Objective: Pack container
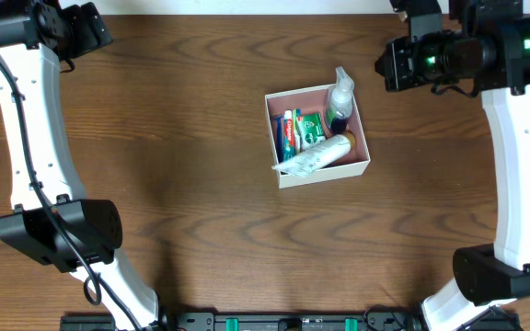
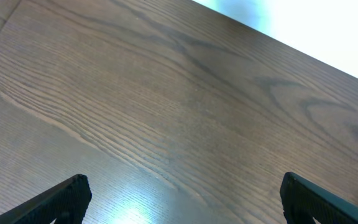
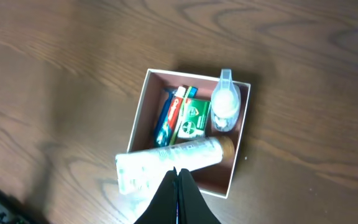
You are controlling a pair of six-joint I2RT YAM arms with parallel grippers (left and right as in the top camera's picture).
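Container (image 3: 137, 115) sat on the wood table (image 1: 155, 184), just ahead of and below the right gripper (image 3: 178, 182), whose fingers were pressed together w/ nothing btwn them. Inside, seen from that wrist cam: a white tube (image 3: 166, 163) lay crosswise on the side nearest the fingertips, its flat end at the container's corner. Beyond it, side by side, were a red-and-blue toothpaste tube (image 3: 169, 115) and a green box (image 3: 190, 118). A clear bottle (image 3: 225, 102) leaned in the far corner, its cap over the rim. We saw the left gripper (image 2: 182, 196) well apart from the container, fingers spread wide over bare tabletop, holding nothing.
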